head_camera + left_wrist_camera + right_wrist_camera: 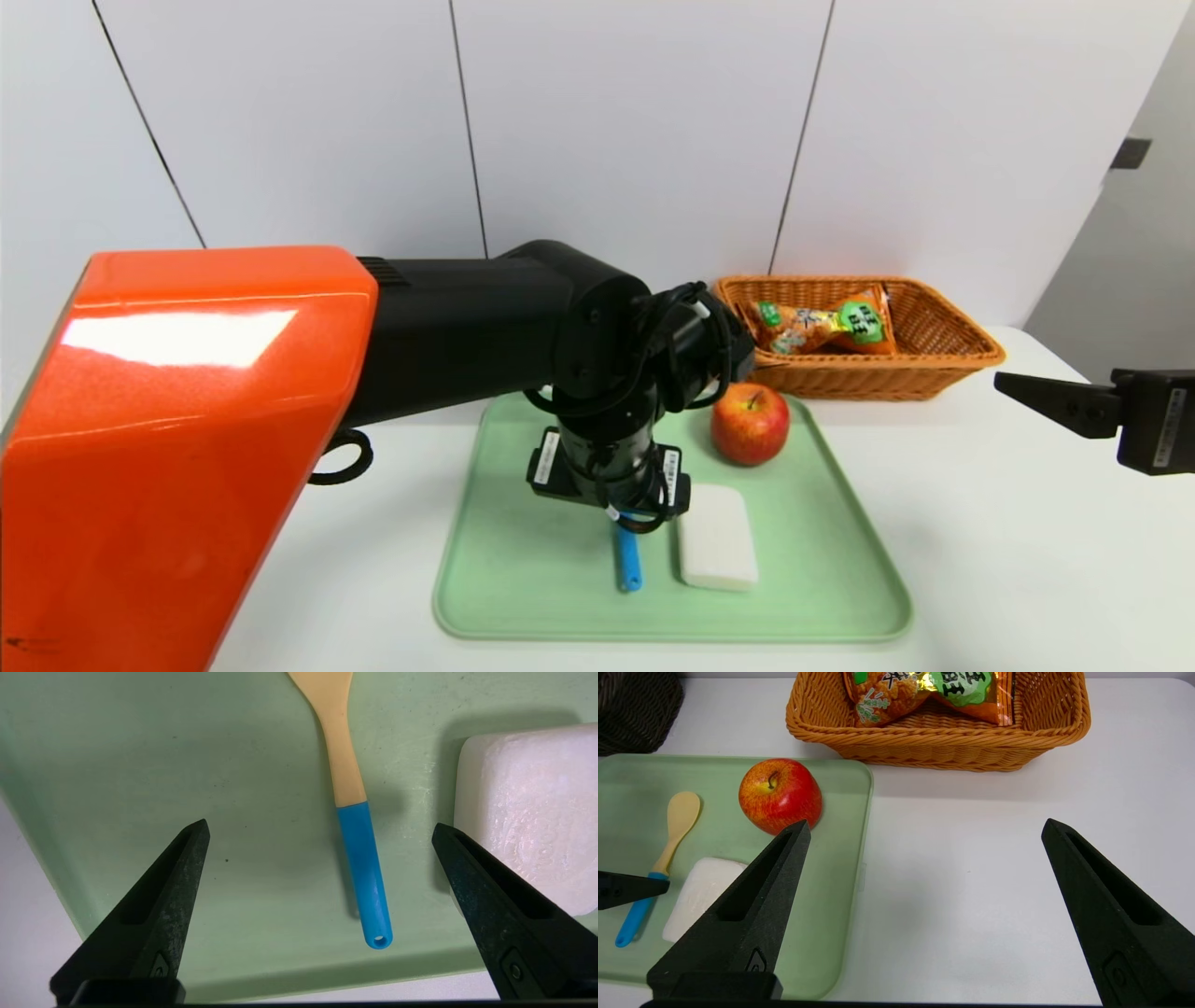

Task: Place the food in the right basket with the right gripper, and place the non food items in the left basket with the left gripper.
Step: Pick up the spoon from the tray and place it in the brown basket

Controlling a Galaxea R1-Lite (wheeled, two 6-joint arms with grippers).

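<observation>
White tabletop with pale wall panels behind it, pretty plain setup. Centre of the head view has a mint-green plastic tray. On it sit a red apple toward the upper right, a white rectangular soap-like block lower down, and just left of the block a small spoon with a cream bowl and blue handle.

Upper right of the head view: an orange woven wicker basket on the table past the tray, already holding an orange-and-green snack packet. A dark woven basket peeks into the upper left corner of the right wrist view.

The left gripper hangs over the tray pointing steeply down, jaws spread wide, straddling the spoon's blue handle without touching it; one fingertip sits right by the white block's edge. The right gripper is off at the right edge of the head view, over bare table, jaws also spread wide with nothing between them.
</observation>
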